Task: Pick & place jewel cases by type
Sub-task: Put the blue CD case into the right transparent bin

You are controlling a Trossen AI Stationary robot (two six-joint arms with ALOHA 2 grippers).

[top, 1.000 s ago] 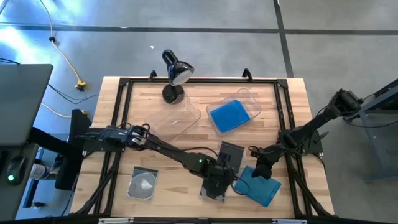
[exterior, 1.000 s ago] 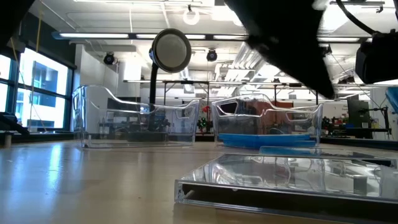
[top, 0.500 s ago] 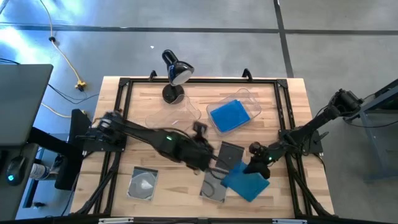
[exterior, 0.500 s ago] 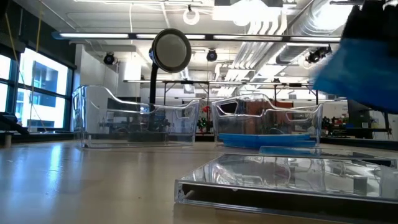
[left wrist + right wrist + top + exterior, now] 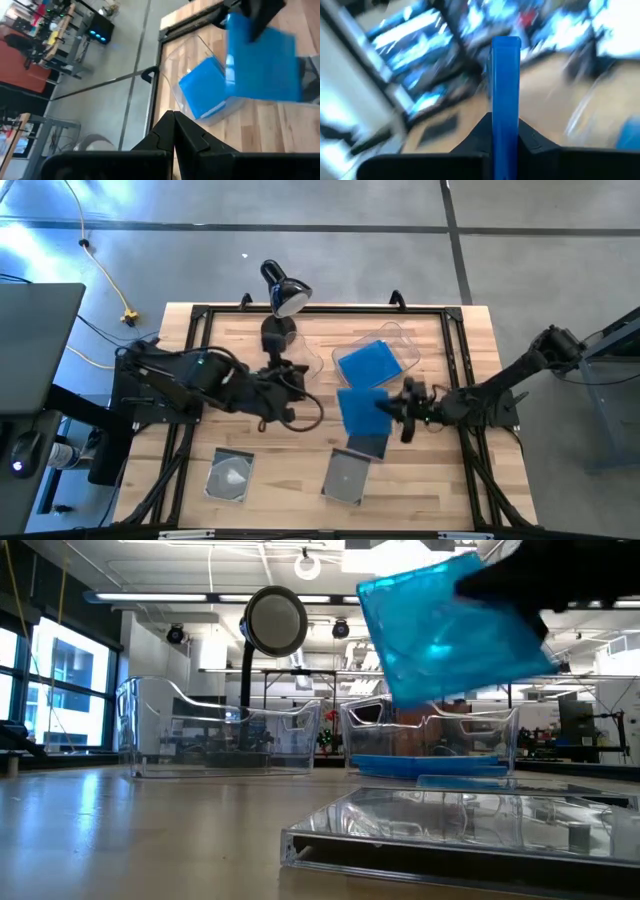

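Above the middle of the table, the right gripper (image 5: 397,411) pinches a blue jewel case (image 5: 358,410) by one edge and holds it clear of the tabletop. The right wrist view shows this case (image 5: 506,100) edge-on between the two dark fingers, which press against its faces. From the low view the held case (image 5: 450,630) hangs tilted in the air, above and in front of the right clear bin (image 5: 430,740).

That bin (image 5: 405,345), at the far right of the table, contains blue jewel cases (image 5: 368,364) lying flat. The left clear bin (image 5: 280,370) stands just beside it, near the black desk lamp (image 5: 283,300); its contents cannot be made out.

Three dark grey jewel cases lie on the wooden table (image 5: 220,330). One (image 5: 231,476) is near the front left, showing a disc. A second (image 5: 347,478) lies near the front centre. A third (image 5: 367,445) lies partly under the held blue case as seen from above.

The left gripper (image 5: 290,385) sits over the table's middle, close to the left bin. In the left wrist view its fingers (image 5: 172,132) are pressed together with nothing between them.
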